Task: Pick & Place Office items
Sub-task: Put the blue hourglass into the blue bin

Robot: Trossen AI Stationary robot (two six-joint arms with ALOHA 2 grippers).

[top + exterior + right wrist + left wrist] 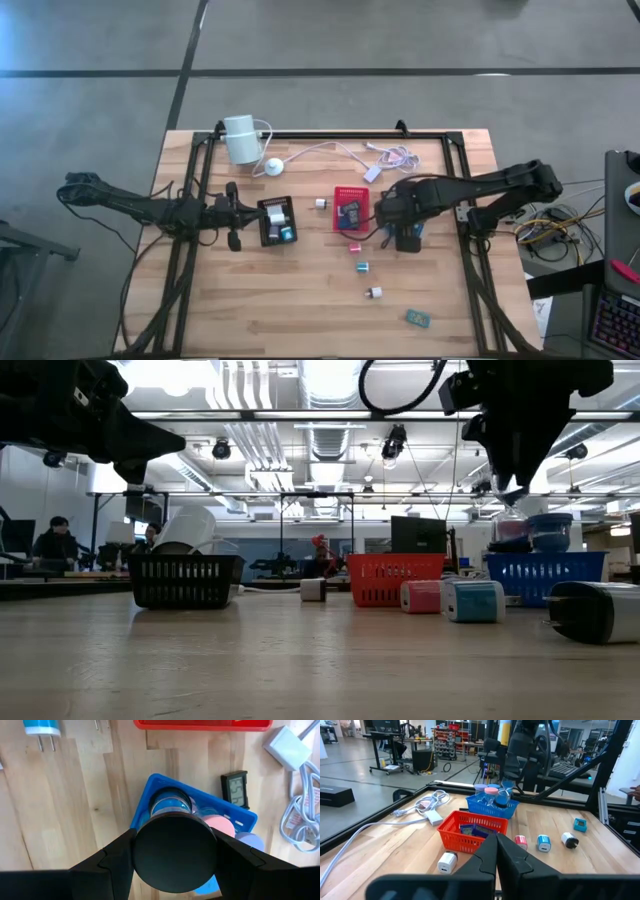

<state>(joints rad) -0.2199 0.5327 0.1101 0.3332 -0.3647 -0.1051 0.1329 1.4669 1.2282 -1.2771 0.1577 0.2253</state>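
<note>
Right gripper (175,851) hangs over the blue tray (150,790), jaws grasping a sand timer (175,847) for release among sand timers already there. Left gripper (236,214), jaws clenched on nothing, waits beside the black tray (265,222). Loose items (364,267) lie near on the tabletop (300,310), right of centre.

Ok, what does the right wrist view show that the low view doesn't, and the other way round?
Only the right wrist view: the right gripper clamped on a dark-capped sand timer, straight over the blue tray, and a small digital clock beside that tray. Only the low view: the black tray, a pink block, people in the room behind. Both: the blue tray with pastel-capped sand timers inside, and the red tray.
</note>
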